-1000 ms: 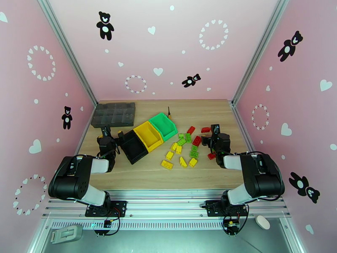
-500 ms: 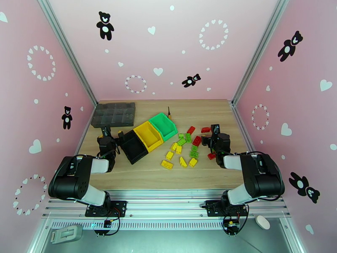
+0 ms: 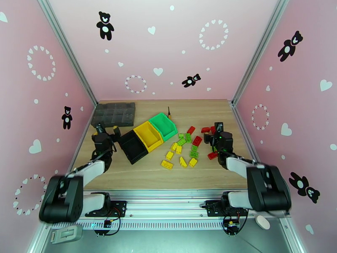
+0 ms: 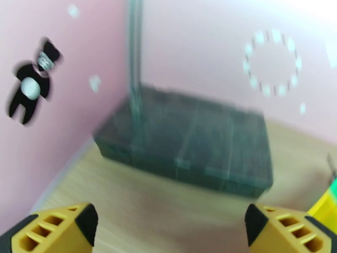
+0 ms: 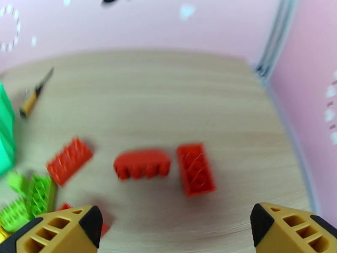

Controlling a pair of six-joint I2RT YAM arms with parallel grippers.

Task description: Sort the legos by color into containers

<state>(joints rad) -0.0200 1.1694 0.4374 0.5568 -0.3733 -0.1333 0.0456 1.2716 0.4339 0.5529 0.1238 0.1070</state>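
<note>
Pink walls with black bear and white heart stickers close in a pale wooden desk (image 3: 202,108). In its far left corner lies a dark grey tray (image 3: 114,114) of small compartments. Beside the tray, three bins stand joined in a slanted row: the black bin (image 3: 134,146) nearest, the yellow bin (image 3: 149,135) in the middle and the green bin (image 3: 163,125) farthest. The bricks (image 3: 185,146) lie loose on the desk just right of the bins, with yellow ones on the near side, green in the middle, and red at the far and right edges. A small tool with an orange handle (image 3: 169,111) lies behind the green bin.

The left arm (image 3: 90,169) reaches forward. The left jaws stand wide apart, holding nothing, just left of the black bin and facing the tray. The right arm (image 3: 238,163) reaches to the right edge of the pile. The right jaws, also wide apart with nothing between them, hang near the red bricks (image 5: 142,163), two of which lie side by side ahead of them.
</note>
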